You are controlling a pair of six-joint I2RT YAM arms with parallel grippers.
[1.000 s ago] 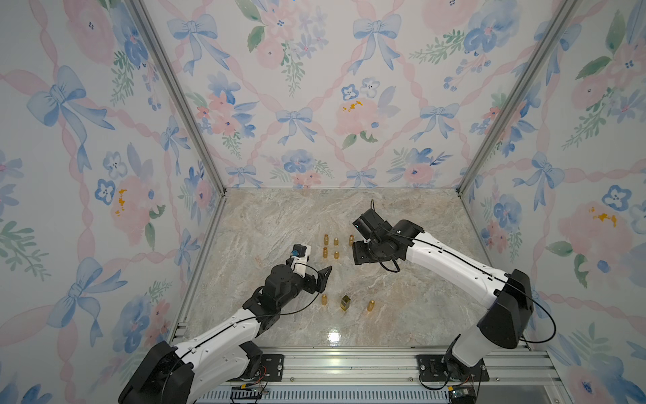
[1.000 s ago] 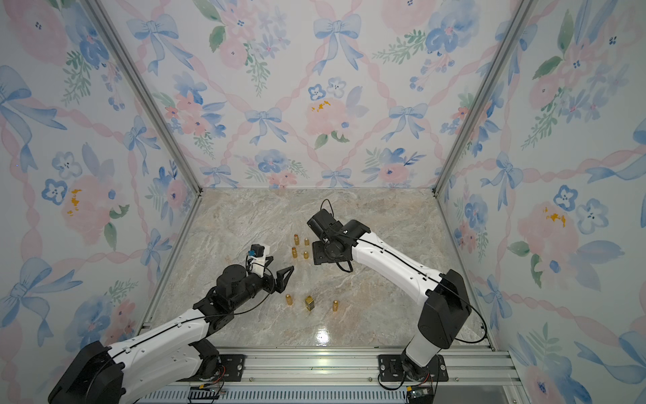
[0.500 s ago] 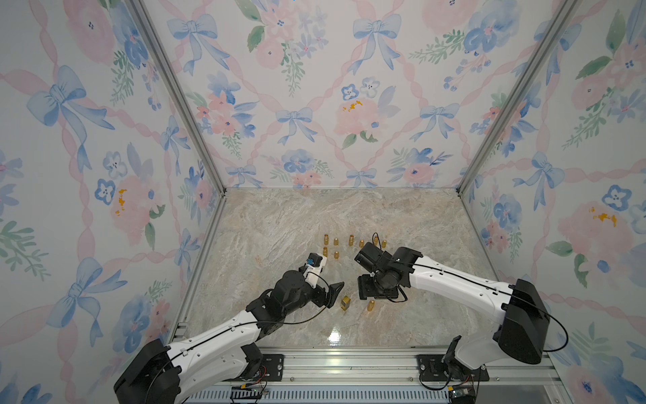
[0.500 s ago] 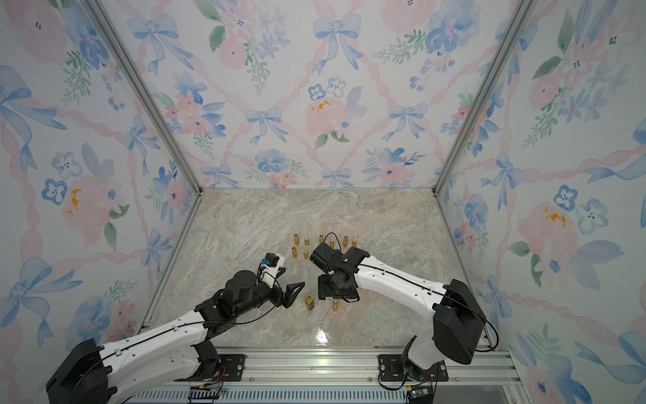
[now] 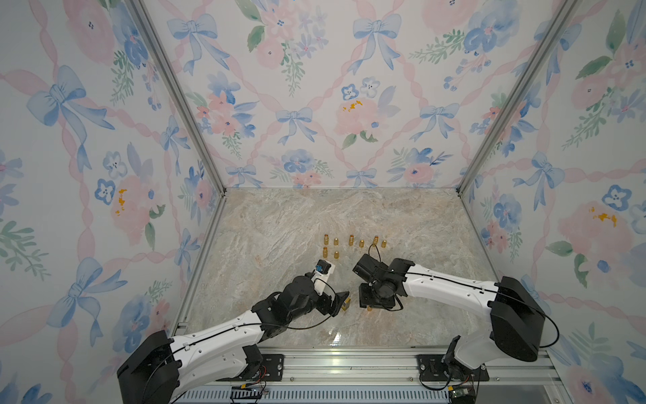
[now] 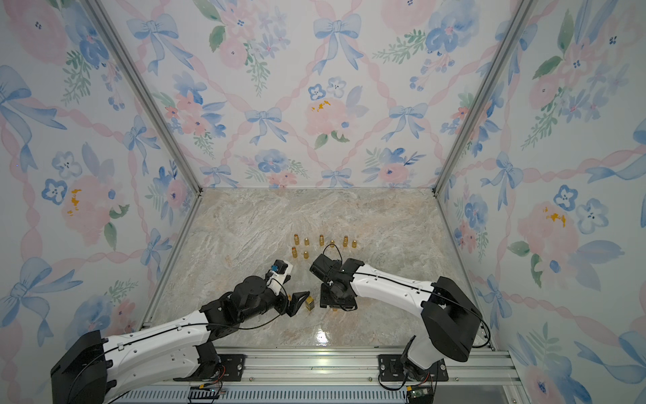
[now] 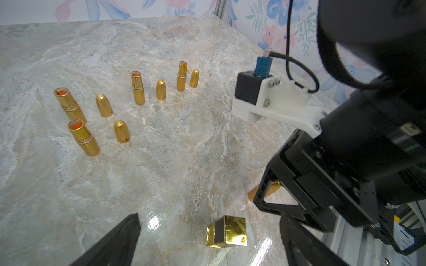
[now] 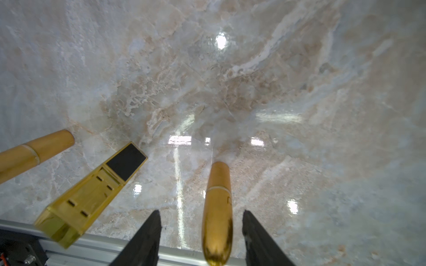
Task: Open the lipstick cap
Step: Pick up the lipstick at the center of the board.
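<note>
Furthest left, you have a round gold lipstick (image 8: 36,150), capped, standing on the marble table (image 5: 279,227). The left arm covers most of it in the top views.

Your left gripper (image 7: 208,218) is at full spread and empty, well above the table. The square gold lipstick (image 7: 227,231) stands just at its fingertips, untouched, with its cap on.

To the right, your right gripper (image 8: 201,213) straddles the bullet-shaped gold lipstick (image 8: 217,202). The jaws are part-way in with a gap showing on each side, so there is no grip yet. The seam is unbroken. I judge this to be the unit in hand, with the work on it not yet begun: closing, holding and pulling the cap all remain.

Beyond both grippers, four opened tubes (image 7: 137,87) stand with their caps (image 7: 161,89) beside them. By appearance these are finished.

The bullet lipstick's tip is cut off in the right wrist view, and the gripper hides most of it from above.
</note>
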